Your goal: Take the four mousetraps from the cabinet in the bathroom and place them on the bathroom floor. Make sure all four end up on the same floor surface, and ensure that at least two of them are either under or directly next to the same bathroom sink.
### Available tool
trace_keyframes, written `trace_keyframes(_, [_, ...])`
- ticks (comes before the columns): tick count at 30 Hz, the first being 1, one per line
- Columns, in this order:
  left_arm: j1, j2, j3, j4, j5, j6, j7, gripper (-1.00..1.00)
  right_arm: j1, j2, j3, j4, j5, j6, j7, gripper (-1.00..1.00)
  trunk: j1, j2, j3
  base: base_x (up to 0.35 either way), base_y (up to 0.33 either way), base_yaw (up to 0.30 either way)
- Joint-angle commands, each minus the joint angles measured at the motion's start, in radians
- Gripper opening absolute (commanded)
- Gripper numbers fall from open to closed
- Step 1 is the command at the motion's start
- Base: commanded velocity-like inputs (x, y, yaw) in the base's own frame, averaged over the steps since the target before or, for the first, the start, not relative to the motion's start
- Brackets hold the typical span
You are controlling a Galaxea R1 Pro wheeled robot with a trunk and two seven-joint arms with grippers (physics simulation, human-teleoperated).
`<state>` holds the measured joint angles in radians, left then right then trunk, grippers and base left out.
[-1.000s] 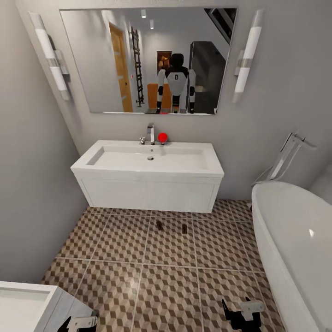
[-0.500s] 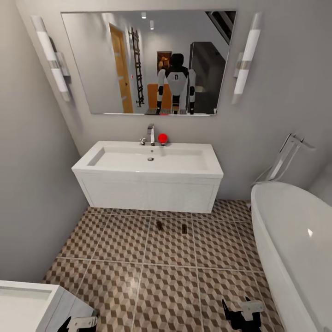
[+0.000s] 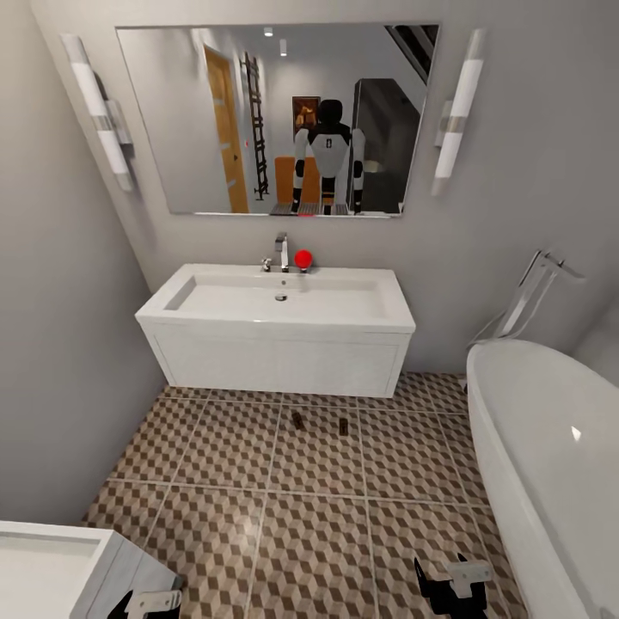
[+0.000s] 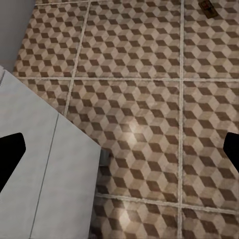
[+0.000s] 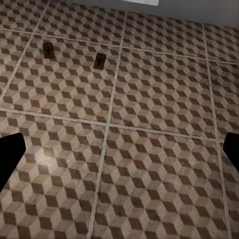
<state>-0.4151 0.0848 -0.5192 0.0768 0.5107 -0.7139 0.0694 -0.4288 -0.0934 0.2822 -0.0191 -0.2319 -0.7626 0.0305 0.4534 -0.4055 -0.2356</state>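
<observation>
Two small brown mousetraps (image 3: 297, 419) (image 3: 344, 426) lie on the cube-patterned bathroom floor (image 3: 318, 533), just in front of the white sink (image 3: 279, 297) on its wall-hung unit. In the right wrist view the same two mousetraps (image 5: 48, 49) (image 5: 99, 60) lie flat on one tile. One mousetrap (image 4: 206, 6) shows at the edge of the left wrist view. My left gripper (image 3: 146, 603) (image 4: 119, 154) and right gripper (image 3: 449, 585) (image 5: 119, 154) hang low over the floor, both open and empty. The other mousetraps are out of view. The mirror reflects an orange-brown cabinet (image 3: 284, 176) behind the robot.
A white bathtub (image 3: 550, 447) with a floor-standing tap (image 3: 533, 297) lines the right side. A second white basin unit (image 3: 52, 567) stands at the near left, close under my left gripper. A red ball (image 3: 303, 257) sits by the faucet. Grey walls close the left and back.
The whole picture has drifted down by a few pixels, so the camera moved slightly. The mousetraps and both grippers keep their places.
</observation>
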Motion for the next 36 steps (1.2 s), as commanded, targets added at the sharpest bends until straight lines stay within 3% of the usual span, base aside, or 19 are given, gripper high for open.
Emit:
trace_keyframes(1, [-0.001,-0.001,-0.008,0.003,-0.001,-0.004,0.007,1.0,-0.001,0.0,0.008,0.001,-0.01,-0.003,0.003,1.0,-0.003,0.005,0.001,0.0,0.0,0.0])
trace_keyframes(36, [-0.001,-0.002,-0.008,0.002,-0.001,-0.004,0.006,1.0,-0.001,0.0,0.008,0.001,-0.01,-0.003,0.003,1.0,-0.003,0.005,0.001,0.0,0.0,0.0])
